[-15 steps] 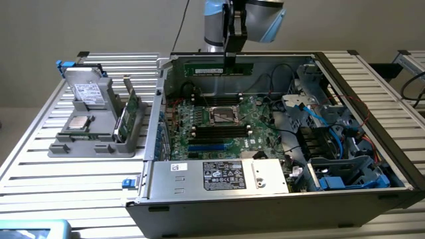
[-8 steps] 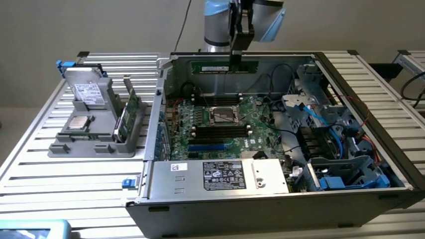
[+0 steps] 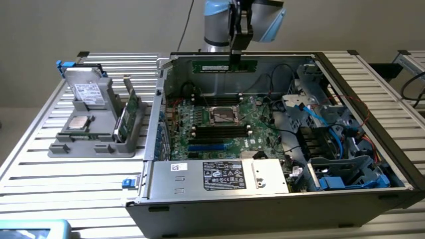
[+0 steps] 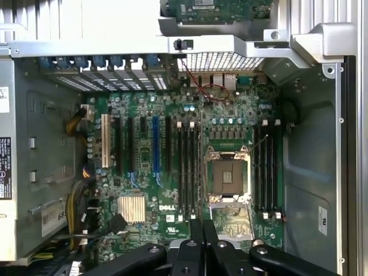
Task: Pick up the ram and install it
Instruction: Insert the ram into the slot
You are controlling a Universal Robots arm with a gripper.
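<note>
My gripper (image 3: 235, 56) hangs over the far side of the open computer case (image 3: 265, 199) and is shut on the ram (image 3: 216, 66), a slim green stick with a white label held level by its middle. Below it lies the green motherboard (image 3: 256, 112) with its CPU socket (image 3: 226, 115) and long black slots (image 3: 219, 132). In the wrist view the two fingers (image 4: 196, 233) stand pressed together above the board. The ram between them is edge-on and hidden. Black slots (image 4: 187, 167) run on one side of the socket (image 4: 227, 175) and more slots (image 4: 267, 167) on the other.
A grey holder (image 3: 86, 144) on the slatted table at the exterior view's left carries a drive, a chip and an upright green card (image 3: 133, 107). Inside the case are a labelled metal cover (image 3: 222, 175), blue and black cables (image 3: 312, 119) and a drive cage (image 3: 349, 174).
</note>
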